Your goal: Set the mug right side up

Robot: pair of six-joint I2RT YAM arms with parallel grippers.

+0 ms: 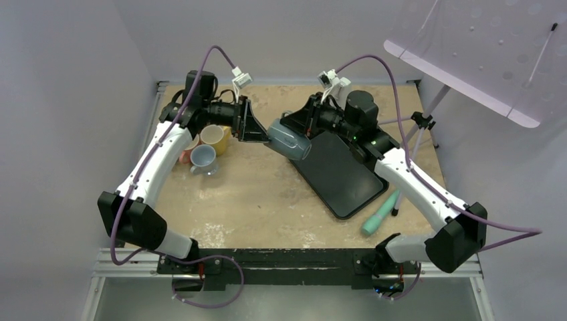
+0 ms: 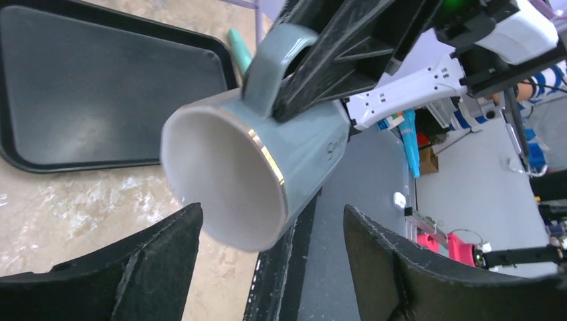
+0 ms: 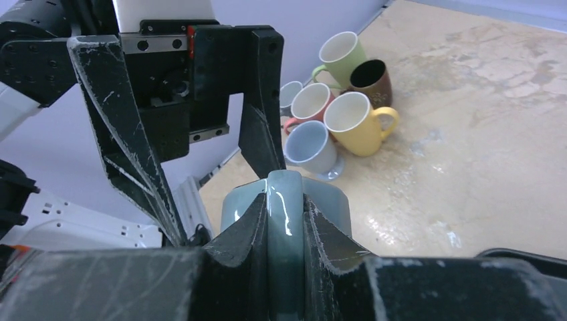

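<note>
I have the grey-blue mug (image 2: 294, 154) tipped on its side in the air, by the far left corner of the black tray (image 1: 341, 177). My right gripper (image 3: 286, 221) pinches its handle. My left gripper (image 2: 272, 215) is spread wide at its open mouth. It looks like glazed ceramic to me: stiff, slick, breakable, so I'd grip the wall squarely
</note>
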